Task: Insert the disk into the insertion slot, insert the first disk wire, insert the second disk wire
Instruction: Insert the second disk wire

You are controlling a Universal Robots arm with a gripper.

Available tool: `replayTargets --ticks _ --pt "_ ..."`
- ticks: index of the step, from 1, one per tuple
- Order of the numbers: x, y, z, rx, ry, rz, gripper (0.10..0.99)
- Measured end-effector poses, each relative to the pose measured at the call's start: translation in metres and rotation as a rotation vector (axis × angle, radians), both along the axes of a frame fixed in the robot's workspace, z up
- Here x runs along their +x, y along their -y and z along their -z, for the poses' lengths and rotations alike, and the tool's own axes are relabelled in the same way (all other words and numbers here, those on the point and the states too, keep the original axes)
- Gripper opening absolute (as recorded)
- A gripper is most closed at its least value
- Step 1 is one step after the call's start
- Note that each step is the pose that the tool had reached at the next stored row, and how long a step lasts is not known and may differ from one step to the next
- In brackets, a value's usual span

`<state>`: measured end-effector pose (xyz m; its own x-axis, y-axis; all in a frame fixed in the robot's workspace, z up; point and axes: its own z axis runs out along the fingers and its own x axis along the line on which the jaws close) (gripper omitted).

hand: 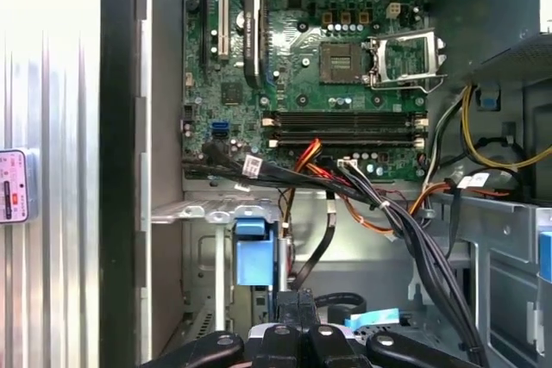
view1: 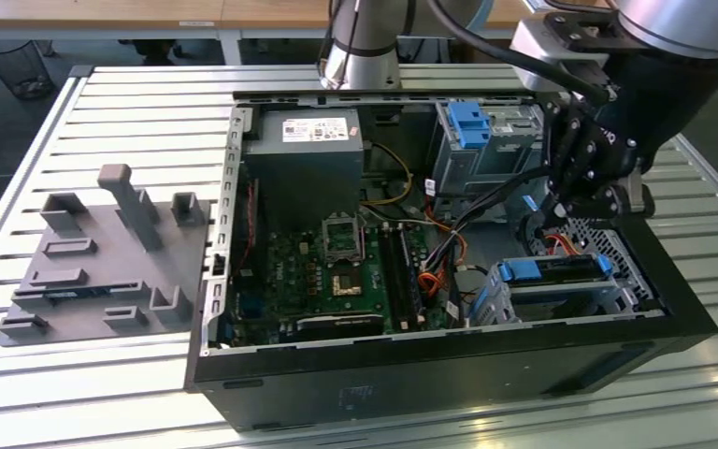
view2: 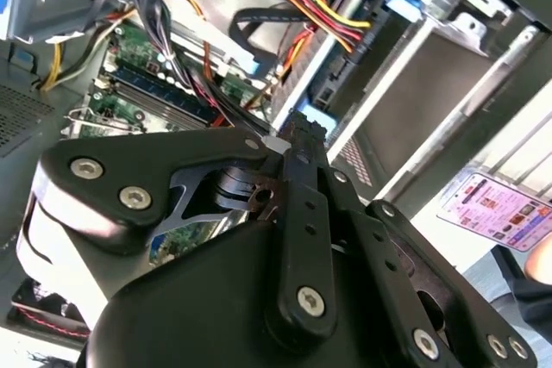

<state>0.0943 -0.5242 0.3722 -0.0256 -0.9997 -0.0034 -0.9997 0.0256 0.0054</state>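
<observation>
A slatted metal worktop (view1: 109,103) carries an open computer case (view1: 459,355) and a grey fixture block (view1: 97,262). The disk (view1: 556,269) sits inside the insertion slot (view1: 509,301). Just above hangs the claw (view1: 580,208), jaws closed together, seemingly empty.

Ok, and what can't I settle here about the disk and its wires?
- Exterior view: the claw hangs over the end of the disk nearest it, at the insertion slot, so plugged wires cannot be told.
- Second wrist view: the claw's own body blocks whatever lies under its tip.
- First wrist view: the black cable bundle crosses the bay, and the claw is cut off by the picture's edge.
</observation>
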Motion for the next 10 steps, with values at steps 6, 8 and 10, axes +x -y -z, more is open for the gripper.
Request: replayTargets --ticks 6,8,10 --pt "0.0045 -0.0074 0.0061 0.0 -0.0017 0.0 0.106" --pt "0.0048 -0.0109 0.0065 0.0 -0.0018 0.0 0.106" --pt "0.0049 -0.0147 0.0068 0.0 -0.0018 0.0 0.114"
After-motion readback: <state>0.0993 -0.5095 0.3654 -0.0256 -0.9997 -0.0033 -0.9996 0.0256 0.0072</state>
